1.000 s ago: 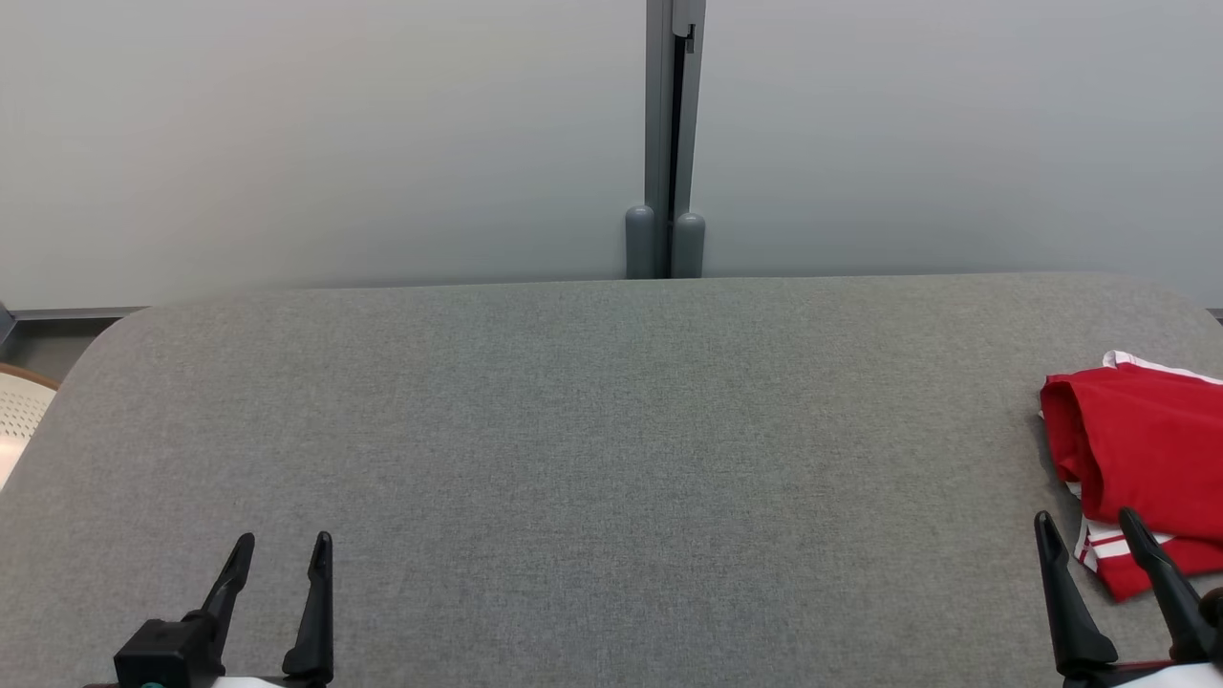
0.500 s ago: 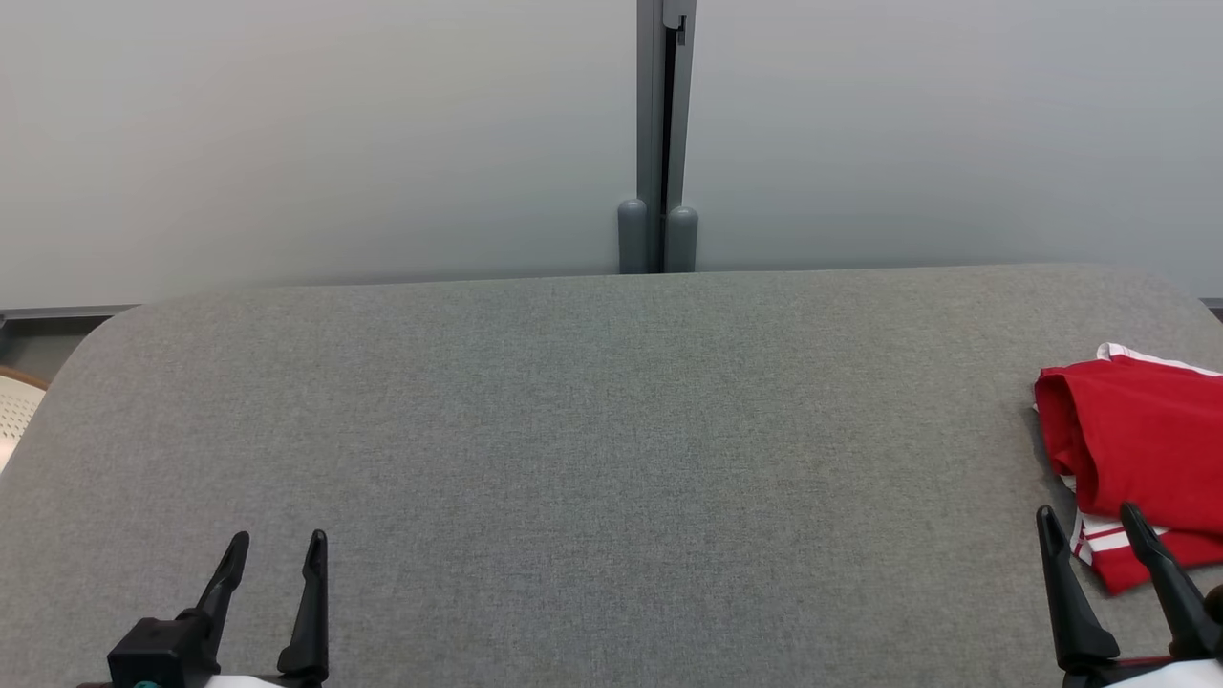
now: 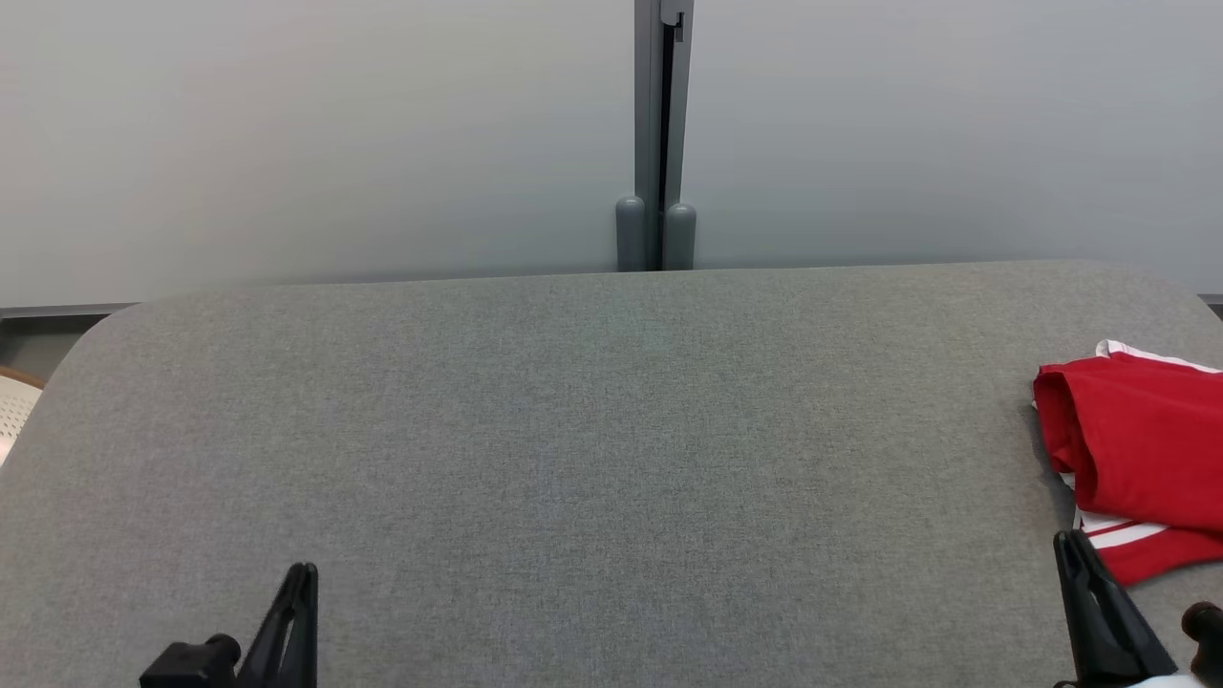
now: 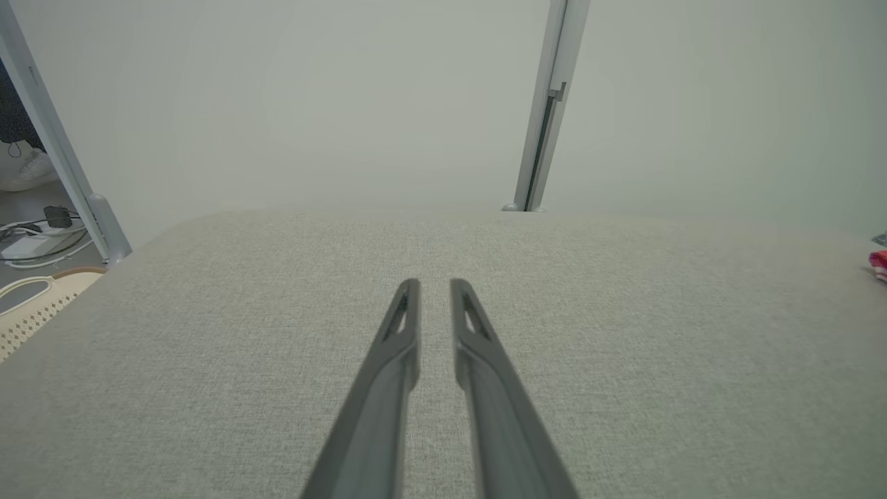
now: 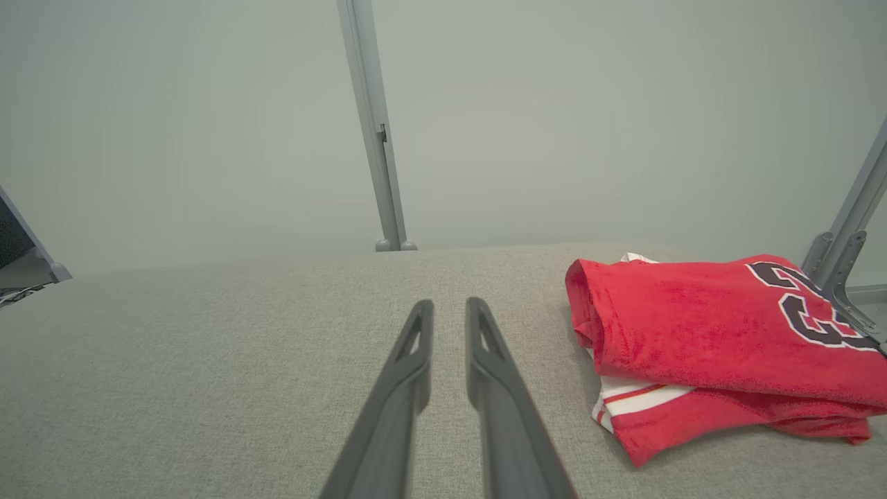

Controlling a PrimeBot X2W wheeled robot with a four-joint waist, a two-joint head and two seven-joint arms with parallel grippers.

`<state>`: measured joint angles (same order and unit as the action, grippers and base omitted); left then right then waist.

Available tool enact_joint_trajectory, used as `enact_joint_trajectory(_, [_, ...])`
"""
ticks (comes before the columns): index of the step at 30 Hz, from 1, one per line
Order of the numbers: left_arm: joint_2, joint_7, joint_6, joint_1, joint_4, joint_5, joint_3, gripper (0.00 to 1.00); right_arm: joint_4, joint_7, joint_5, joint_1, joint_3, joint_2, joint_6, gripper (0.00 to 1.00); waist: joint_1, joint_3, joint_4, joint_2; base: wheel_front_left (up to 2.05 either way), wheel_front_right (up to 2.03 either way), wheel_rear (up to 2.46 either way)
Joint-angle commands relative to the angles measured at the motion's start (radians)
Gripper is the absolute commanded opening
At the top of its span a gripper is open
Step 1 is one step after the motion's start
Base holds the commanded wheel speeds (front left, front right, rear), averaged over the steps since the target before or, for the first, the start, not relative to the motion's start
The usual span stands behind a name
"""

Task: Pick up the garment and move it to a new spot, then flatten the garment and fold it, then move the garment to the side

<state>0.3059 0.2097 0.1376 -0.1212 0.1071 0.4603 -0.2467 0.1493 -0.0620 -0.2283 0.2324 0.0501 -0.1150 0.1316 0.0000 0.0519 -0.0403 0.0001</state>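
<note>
The garment point(image 3: 1137, 449) is a red jersey with white stripes and dark numbers, lying folded at the right edge of the grey table point(image 3: 573, 430). In the right wrist view the garment point(image 5: 700, 326) lies just right of my right gripper point(image 5: 449, 305), apart from it. The right fingers stand close together with a narrow gap and nothing between them. One right finger point(image 3: 1089, 602) shows near the garment's front corner. My left gripper point(image 4: 434, 284) hovers over bare cloth at the front left point(image 3: 298, 573), fingers likewise narrowly apart and empty. A sliver of the garment point(image 4: 880, 263) shows far right.
A grey partition wall with a vertical post point(image 3: 656, 143) stands right behind the table. A pale perforated basket point(image 3: 14, 406) sits on the floor past the table's left edge, with cables on the floor beyond it point(image 4: 41, 225). A metal bracket point(image 5: 842, 270) stands behind the garment.
Both grippers' fingers have drawn much closer together and sit lower in the head view. The camera has shifted slightly. The garment has stayed in place.
</note>
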Motion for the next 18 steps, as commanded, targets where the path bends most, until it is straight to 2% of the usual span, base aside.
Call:
enact_joint_trajectory(1, [-0.008,-0.001,0.000,-0.006,0.007,0.001,-0.003,0.00,-0.009,0.000,-0.001,0.003,-0.001,0.004,0.000,0.00,0.0000,0.000,0.000,-0.0001,0.00,0.00,0.00])
enact_joint_trajectory(18, [-0.062,-0.066,-0.055,0.038,0.044,0.243,0.064,0.00,-0.097,-0.005,-0.294,-0.065,0.004,0.015,0.000,0.00,0.0000,-0.007,0.005,-0.0001,0.00,0.00,0.00])
